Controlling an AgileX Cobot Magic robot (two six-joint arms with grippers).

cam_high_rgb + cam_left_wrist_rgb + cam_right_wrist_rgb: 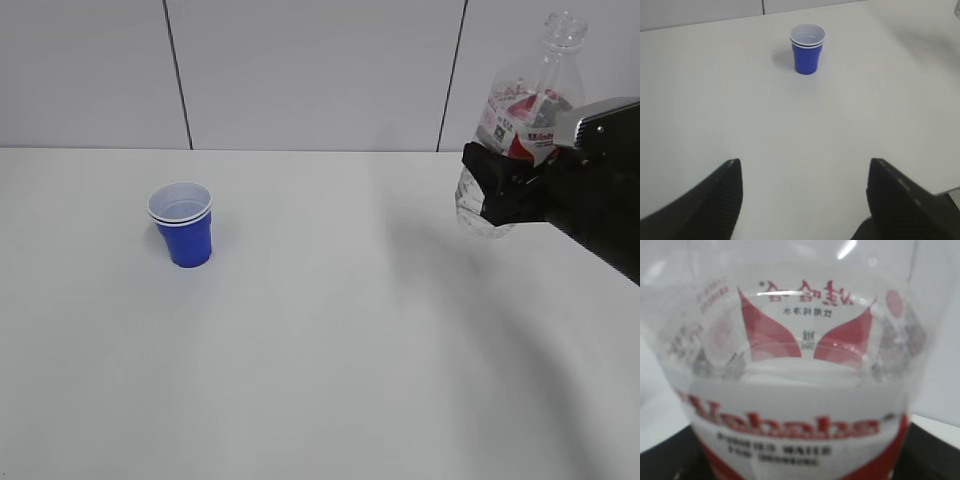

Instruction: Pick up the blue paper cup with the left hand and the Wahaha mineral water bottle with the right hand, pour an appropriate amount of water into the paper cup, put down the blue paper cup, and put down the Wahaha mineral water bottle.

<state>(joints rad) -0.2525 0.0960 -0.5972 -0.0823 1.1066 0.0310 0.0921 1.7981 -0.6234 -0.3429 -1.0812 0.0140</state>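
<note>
Cup (807, 48): counter's far left, beyond your wide-open left hand (802, 192) | bottle (520, 125): upright, clamped in your right hand (510, 185), aloft.

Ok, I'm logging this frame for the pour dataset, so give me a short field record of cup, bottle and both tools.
cup: blue paper cup upright on the table, alone
bottle: Wahaha mineral water bottle uncapped, lifted, slightly tilted
right tool: shut on bottle
left tool: open, well short of cup
water: level unclear
</note>
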